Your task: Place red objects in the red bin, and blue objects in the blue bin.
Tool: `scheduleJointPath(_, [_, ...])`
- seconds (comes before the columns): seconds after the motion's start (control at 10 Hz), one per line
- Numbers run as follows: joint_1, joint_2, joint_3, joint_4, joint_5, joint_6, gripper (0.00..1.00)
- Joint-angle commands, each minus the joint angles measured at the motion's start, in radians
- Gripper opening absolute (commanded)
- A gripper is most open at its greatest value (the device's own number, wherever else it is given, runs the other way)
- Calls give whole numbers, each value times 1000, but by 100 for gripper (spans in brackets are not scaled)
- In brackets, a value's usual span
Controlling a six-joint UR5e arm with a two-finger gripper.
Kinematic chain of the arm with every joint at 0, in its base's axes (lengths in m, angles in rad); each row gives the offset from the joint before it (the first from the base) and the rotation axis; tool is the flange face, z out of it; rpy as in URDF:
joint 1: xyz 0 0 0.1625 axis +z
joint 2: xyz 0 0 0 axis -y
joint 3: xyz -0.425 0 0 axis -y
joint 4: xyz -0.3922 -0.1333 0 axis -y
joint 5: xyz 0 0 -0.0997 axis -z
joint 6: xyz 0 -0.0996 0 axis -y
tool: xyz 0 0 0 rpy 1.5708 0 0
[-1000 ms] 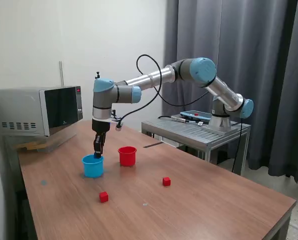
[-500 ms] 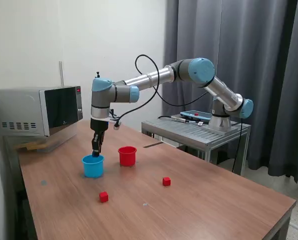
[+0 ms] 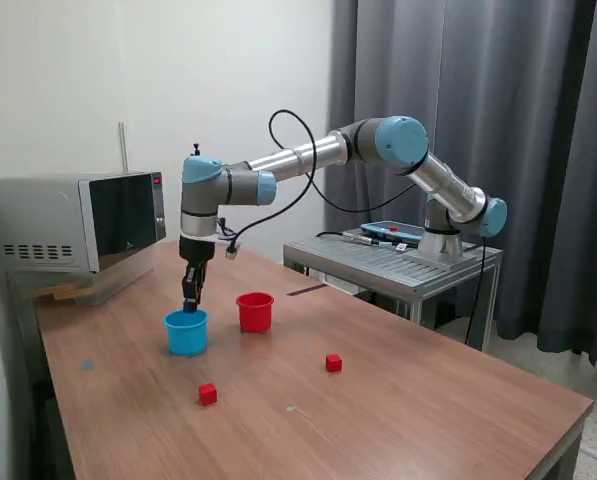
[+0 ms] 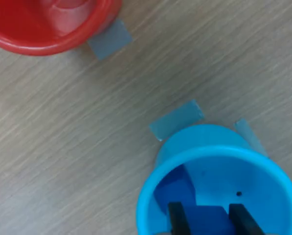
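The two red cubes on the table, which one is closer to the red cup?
The red cube toward the exterior view's right. It lies nearer the red cup; the other red cube sits farther forward, out in front of the blue cup.

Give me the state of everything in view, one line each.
gripper, above the blue cup, fingers closed on a blue cube
blue cup, upright, one blue cube lying inside
second blue cube, between the fingers, held
red cup, upright
two red cubes, loose on the table
microwave, door closed
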Motion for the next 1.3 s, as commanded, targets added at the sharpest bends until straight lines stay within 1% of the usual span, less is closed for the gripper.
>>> scheduleJointPath(0.0, [-2,0,0,-2,0,-2,0])
scheduleJointPath(1.2, [16,-3,4,-5,3,-19,0])
